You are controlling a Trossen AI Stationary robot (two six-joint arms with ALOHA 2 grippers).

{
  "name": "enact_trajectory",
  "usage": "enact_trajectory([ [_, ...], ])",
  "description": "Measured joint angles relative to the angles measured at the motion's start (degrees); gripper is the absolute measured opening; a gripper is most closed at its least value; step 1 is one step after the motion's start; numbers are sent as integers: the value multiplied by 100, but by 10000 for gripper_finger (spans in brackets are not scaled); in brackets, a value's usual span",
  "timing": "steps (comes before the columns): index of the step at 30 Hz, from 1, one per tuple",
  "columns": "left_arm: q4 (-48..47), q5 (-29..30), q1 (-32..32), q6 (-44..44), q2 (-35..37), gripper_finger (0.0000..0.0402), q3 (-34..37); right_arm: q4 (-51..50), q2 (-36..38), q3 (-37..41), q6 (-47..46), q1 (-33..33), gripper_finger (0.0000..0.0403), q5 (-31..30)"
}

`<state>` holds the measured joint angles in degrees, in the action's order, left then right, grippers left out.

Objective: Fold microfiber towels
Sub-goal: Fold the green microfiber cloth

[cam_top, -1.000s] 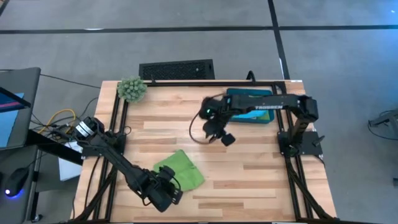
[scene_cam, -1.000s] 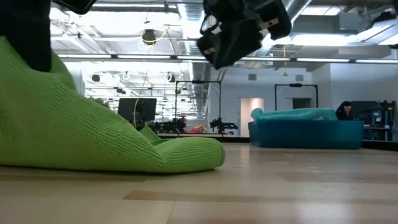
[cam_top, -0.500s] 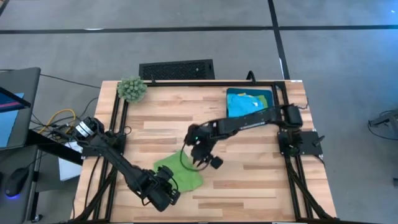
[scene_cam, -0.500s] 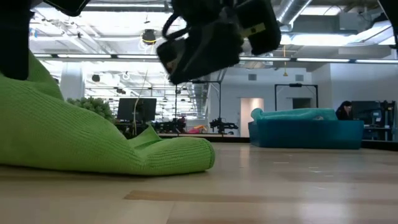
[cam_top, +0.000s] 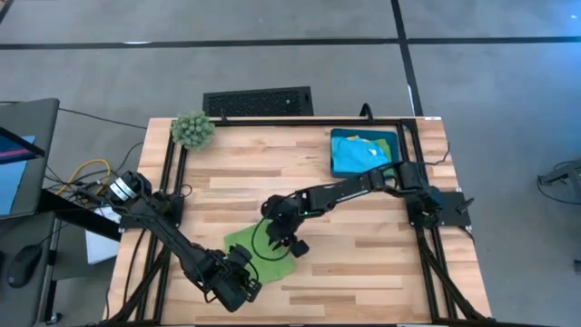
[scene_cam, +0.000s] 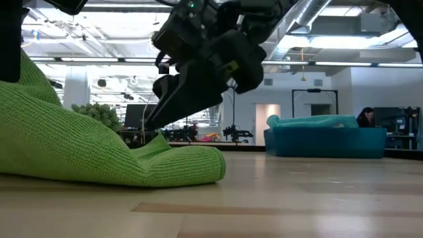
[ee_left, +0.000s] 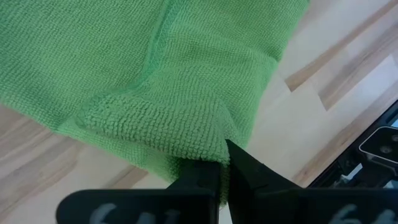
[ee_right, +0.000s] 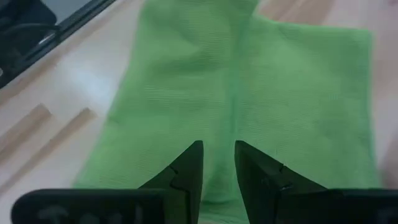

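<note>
Near the worktop's (cam_top: pixel 363 263) front-left, the lime towel (cam_top: pixel 261 252) lies partly bunched. Left tool (ee_left: pixel 225 163) is clamped shut on its near corner, lifting a ridge. Right tool (cam_top: pixel 289 243) hovers just over the towel's right edge, jaws partly open, nothing in them, aimed down at the cloth. To fold cleanly I'd pinch only the top layer at the edge, keep the left corner taut, then carry across level. Spare towels (cam_top: pixel 363 151) sit stacked at the back right.
</note>
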<state>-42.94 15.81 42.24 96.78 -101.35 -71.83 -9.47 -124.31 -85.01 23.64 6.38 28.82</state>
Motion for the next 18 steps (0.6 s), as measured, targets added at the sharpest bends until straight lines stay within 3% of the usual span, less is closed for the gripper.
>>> enact_trajectory([
  [9,28,-3,0,10,0,0,0,-320,-29,0,-263,-357,116,15],
  [14,35,-7,0,10,-1,0,0,-513,-230,9,-270,-426,116,660],
  [18,21,-14,0,8,-1,0,0,-530,-322,15,-277,-377,116,688],
])
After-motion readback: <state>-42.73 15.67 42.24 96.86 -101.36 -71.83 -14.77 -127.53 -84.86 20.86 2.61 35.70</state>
